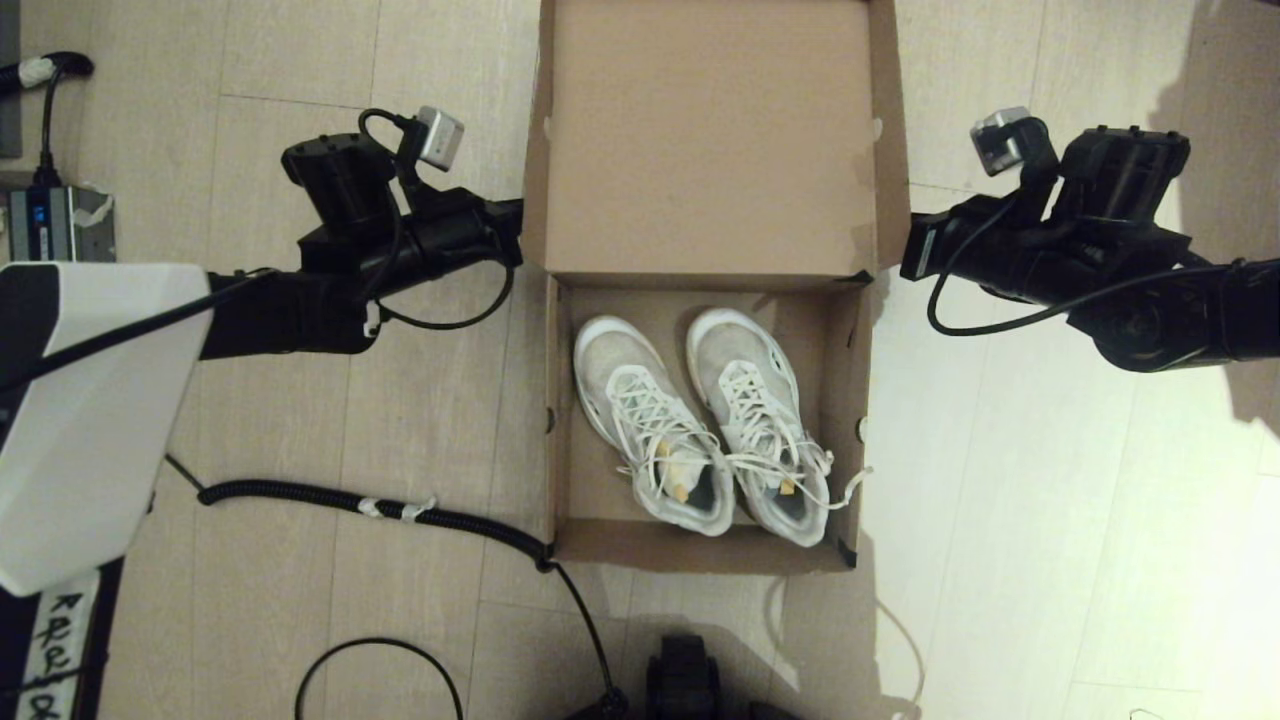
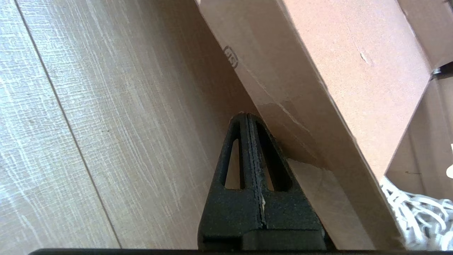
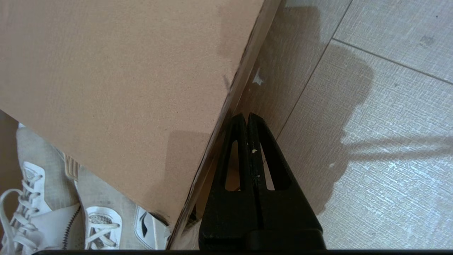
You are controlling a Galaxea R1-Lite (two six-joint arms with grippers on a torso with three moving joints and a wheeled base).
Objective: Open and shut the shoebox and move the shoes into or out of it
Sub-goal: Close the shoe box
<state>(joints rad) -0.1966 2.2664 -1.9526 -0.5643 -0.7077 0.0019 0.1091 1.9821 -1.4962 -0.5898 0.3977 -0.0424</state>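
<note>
Shoebox (image 1: 710,150) lid up, shoes (image 1: 700,420) inside at frame center; left gripper (image 2: 246,118) & right gripper (image 3: 246,118) pinched empty beside lid, closing left.

Both arms reach in from opposite sides at the same level, forearms nearly horizontal, wrists turned inward so the two tools face each other across the gap between them. The left tool (image 2: 247,118) has its two black fingers pressed flat together, tips meeting in a narrow point with no gap along the seam. The right tool (image 3: 246,118) mirrors it, fingers likewise closed tip to tip and holding nothing. Behind each tool, a small grey camera block sits atop the wrist, with a cable looping below.
</note>
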